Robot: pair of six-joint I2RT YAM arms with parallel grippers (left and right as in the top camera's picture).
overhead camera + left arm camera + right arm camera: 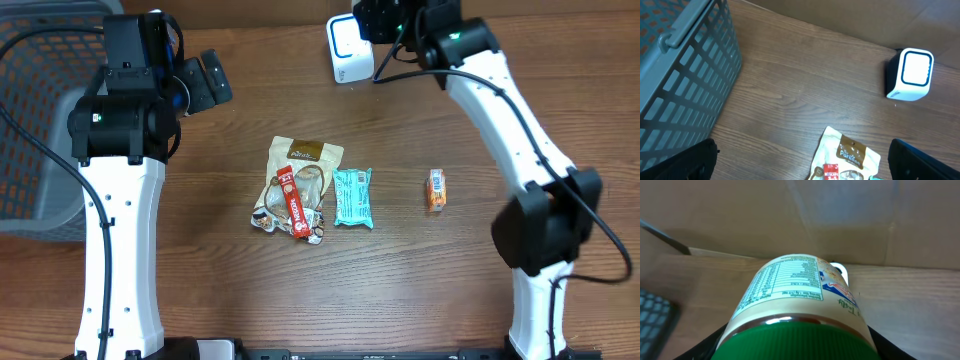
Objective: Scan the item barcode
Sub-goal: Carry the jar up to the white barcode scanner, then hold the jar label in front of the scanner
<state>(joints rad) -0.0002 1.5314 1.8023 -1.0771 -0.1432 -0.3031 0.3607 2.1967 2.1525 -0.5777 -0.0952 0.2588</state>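
Where wood-grain table (400, 280) meets brown wall (840, 220), grey basket (45, 75), white scanner (345, 52).

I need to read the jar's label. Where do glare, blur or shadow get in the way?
Right wrist view: the jar looms close, its label too small and soft to read, a white glare streak on the green lid. Left wrist view: the scanner face is blown out white, the left tool fingers dark blurs at the corners. Overhead view: evenly lit, only soft shadows.
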